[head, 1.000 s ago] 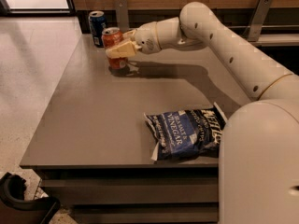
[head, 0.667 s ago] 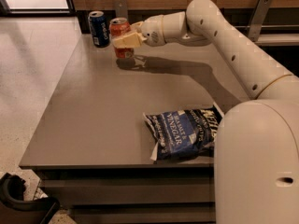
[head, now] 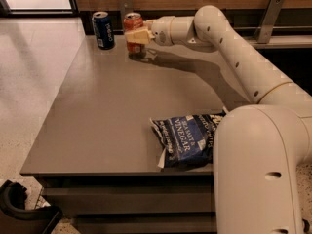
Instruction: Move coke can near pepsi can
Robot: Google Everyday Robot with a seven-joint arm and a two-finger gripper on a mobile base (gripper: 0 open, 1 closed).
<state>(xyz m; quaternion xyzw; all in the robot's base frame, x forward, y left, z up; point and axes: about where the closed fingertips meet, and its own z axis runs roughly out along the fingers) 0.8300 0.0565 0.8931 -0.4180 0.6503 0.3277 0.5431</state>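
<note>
Far back on the grey table [head: 97,111], the gripper [head: 134,36] is pinching the coke can [head: 132,22]. One cream finger [head: 138,36] crosses the front of the can at mid-height, and the red can stands upright in the grip. Whether its base touches the tabletop cannot be told; a dark shadow lies right under it. The pepsi can [head: 103,29] stands upright just to the left of it in the camera view, at the table's back left corner. The two cans are close together but apart, with a narrow strip of table showing between them. The white arm [head: 234,57] reaches in from the right, stretched across the back of the table towards the cans. A blue chip bag [head: 187,139] lies flat at the front right edge, well apart from both cans.
</note>
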